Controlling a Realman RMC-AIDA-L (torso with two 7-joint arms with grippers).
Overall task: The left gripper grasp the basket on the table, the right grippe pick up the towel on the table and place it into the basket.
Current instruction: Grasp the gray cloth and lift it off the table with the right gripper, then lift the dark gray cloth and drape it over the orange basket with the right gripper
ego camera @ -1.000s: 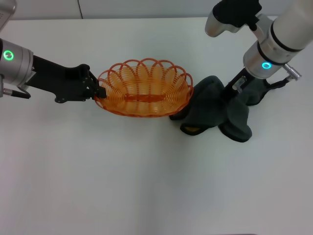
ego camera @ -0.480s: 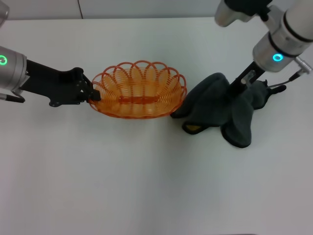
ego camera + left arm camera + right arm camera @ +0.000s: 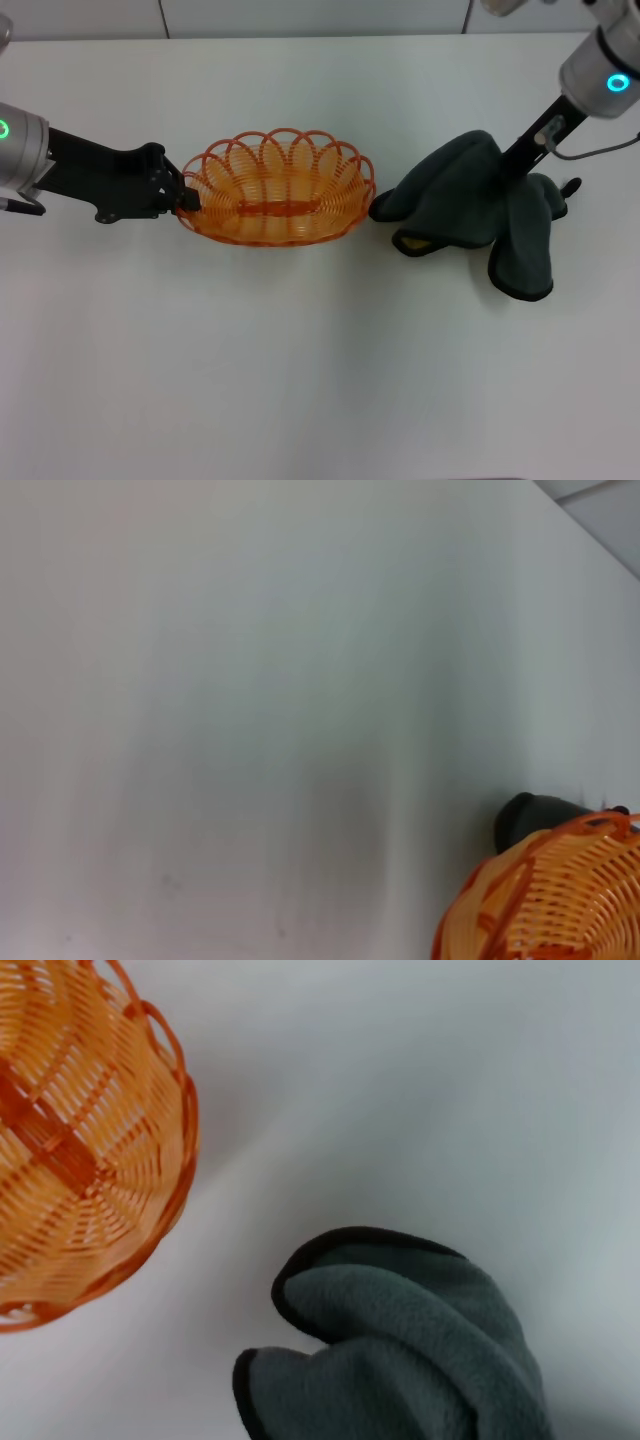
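In the head view, the left gripper (image 3: 183, 201) is clamped on the near-left rim of the orange wire basket (image 3: 275, 187), which sits on the white table (image 3: 300, 380) left of centre. The right grippe (image 3: 512, 166) has its fingers pinched into the top of the dark grey-green towel (image 3: 480, 210), pulling a peak of cloth upward while the lower folds drape down to the table (a small yellow patch shows under one fold). The towel's nearest edge lies just beside the basket's right rim, apparently not touching it.

The step in hand looks like the lift of the towel. Next it probably needs to be raised until the hanging folds clear the scalloped rim, then carried leftward over the basket and let go.

Against the earlier head frames, the right arm has climbed and swung rightward, stretching the towel taller and dragging it a little away from the basket; the left arm has drawn back toward its own side, taking the basket with it.

The left wrist view shows mostly bare table, with a section of the basket's rim and, just behind it, a dark rounded shape that cannot be identified.

The right wrist view shows the basket's woven side and the towel's thick rounded folds beside it, a strip of table between them; that arm's own fingers are not visible here.
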